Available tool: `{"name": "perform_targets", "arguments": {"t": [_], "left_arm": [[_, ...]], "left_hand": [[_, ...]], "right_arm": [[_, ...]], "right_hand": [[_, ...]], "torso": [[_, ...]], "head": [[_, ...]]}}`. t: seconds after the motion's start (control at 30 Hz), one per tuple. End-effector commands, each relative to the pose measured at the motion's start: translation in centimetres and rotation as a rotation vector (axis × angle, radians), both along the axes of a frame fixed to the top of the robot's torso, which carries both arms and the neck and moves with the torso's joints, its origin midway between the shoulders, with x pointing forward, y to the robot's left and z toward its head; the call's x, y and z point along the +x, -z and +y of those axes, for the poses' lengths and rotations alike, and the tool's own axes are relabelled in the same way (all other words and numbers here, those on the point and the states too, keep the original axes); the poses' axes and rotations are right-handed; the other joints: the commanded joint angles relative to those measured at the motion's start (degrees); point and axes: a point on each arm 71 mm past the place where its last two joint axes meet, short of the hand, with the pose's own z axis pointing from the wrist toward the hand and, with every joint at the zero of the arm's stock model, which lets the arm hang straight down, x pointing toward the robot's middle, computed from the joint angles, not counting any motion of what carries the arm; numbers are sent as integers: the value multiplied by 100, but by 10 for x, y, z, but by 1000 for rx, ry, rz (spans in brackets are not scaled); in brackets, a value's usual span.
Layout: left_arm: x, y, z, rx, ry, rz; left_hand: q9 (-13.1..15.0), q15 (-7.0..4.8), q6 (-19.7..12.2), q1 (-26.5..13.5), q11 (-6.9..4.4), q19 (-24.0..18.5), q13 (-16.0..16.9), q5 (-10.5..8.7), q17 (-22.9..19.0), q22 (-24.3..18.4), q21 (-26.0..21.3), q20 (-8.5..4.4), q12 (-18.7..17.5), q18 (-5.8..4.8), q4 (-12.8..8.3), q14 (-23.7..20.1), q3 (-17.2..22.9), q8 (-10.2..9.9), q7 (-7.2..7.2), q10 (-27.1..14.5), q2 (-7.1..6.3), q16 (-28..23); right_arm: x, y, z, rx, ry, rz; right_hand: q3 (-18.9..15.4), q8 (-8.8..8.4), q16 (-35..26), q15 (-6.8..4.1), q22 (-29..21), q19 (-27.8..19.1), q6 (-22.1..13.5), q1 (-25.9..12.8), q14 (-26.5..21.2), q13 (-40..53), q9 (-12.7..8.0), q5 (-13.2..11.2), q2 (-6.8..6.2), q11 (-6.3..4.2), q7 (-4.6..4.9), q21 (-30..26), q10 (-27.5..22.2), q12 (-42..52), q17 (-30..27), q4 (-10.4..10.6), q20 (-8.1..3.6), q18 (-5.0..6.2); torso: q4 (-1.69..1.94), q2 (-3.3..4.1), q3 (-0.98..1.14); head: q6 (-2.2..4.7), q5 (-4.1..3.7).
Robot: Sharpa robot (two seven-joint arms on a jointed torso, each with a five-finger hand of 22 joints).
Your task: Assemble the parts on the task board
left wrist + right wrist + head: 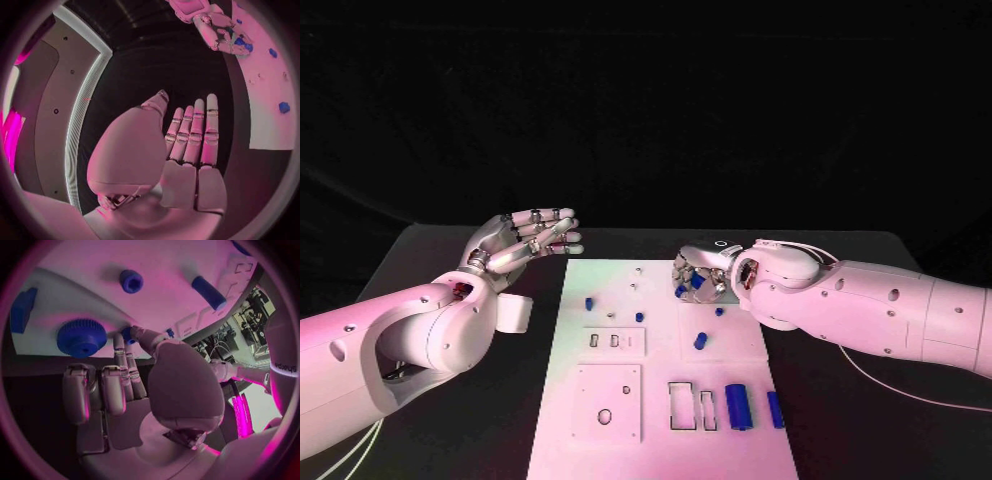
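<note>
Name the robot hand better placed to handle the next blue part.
Right. The right robot hand is over the task board, already pinching a small blue part; the left robot hand hangs beside the board, holding nothing.

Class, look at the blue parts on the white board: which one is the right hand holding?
The small blue part toward the board's far end, pinched in the right hand's fingers. The other blue parts lie loose, untouched.
</note>
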Motion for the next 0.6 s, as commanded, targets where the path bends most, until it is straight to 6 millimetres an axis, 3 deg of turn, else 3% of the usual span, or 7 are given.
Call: {"name": "perform_targets", "arguments": {"t": [0.03, 0.37, 0.6], "left_arm": [[0, -2, -2, -6, 21, -6], [1, -1, -1, -3, 18, -1], [1, 0, -1, -2, 19, 1]], "left_hand": [[-9, 5, -45, -20, 23, 18, -9, -12, 9, 6, 33, -6, -31, 52, 6, -42, -27, -35, 149, -18, -33, -34], [-13, 8, -61, 4, 27, 10, -8, -12, 16, 8, 40, -5, -54, 52, -13, -49, -19, -46, 153, -33, -31, -44], [-13, 8, -61, 4, 27, 10, -8, -12, 16, 8, 40, -5, -54, 52, -13, -49, -19, -46, 153, -33, -31, -44]], "right_arm": [[0, -1, 0, 3, 17, -37], [-2, -12, 2, 66, 56, -109], [8, -21, 12, 87, 87, -163]], "right_hand": [[33, 59, 36, -48, 565, 19, 65, 27, 406, 19, 67, 35, 138, -30, -13, 38, 88, 21, 411, 12, -47, -93], [30, 123, 38, -67, 603, 33, 91, -29, 404, 35, 149, 31, 155, -52, -48, 59, 133, 19, 403, 24, -65, -99], [26, 131, 42, -70, 610, 34, 76, -63, 405, 36, 173, 31, 142, -52, -49, 63, 131, 7, 409, 34, -69, -100]], "torso": [[6, 11, -2], [-1, 13, -6], [30, 37, -4]], "head": [[2, -5], [50, 9], [93, -9]]}}
